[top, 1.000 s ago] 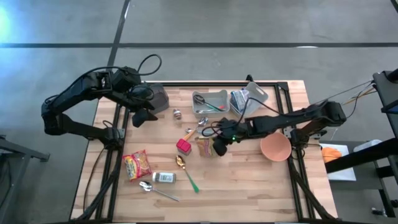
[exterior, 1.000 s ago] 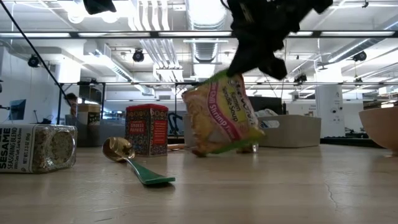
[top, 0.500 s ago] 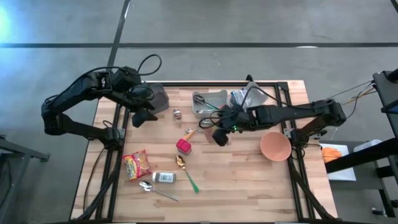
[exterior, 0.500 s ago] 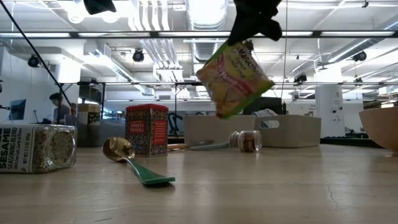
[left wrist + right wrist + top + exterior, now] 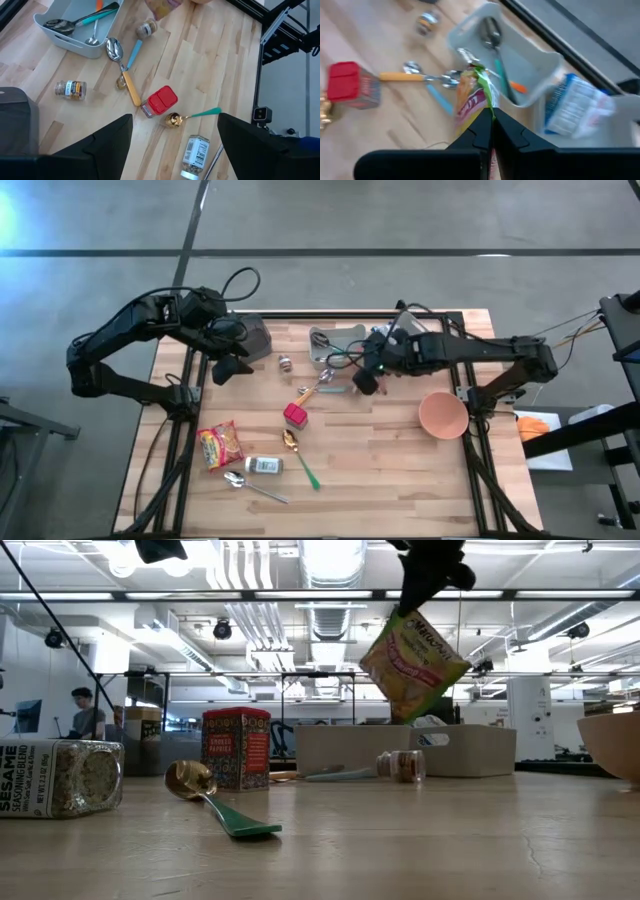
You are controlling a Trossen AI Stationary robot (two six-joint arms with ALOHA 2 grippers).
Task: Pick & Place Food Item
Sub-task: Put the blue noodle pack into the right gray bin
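Observation:
A yellow-green noodle soup packet [image 5: 413, 665] hangs in the air under my right gripper [image 5: 430, 575], which is shut on it. In the high view that gripper [image 5: 362, 380] is over the table's middle, just near of the grey utensil bin [image 5: 338, 345]. In the right wrist view the packet [image 5: 472, 102] hangs in front of the bin [image 5: 520, 65]. My left gripper [image 5: 232, 365] stands open, high over the table's far left part, with nothing between its fingers [image 5: 107, 145]. My right gripper pinches the packet's crimped top edge [image 5: 484, 97] between its two shut fingers. They come from above, slanting down. The packet hangs below them, tilted with one corner lowest [image 5: 410, 715], lifted clear of the table.
A second bin with a blue bag [image 5: 400, 335] stands far right, an orange bowl [image 5: 443, 416] at the right edge. A red tin [image 5: 295, 416], gold spoon [image 5: 300, 460], sesame jar [image 5: 264, 465], another noodle packet [image 5: 220, 445], small spice jars and spoons lie mid-table.
My right gripper has risen and gone toward the table's far edge, toward the utensil bin, tipping more level as it went. The packet, which stood with its lower edge on the table, is now lifted clear and hangs tilted below the fingers.

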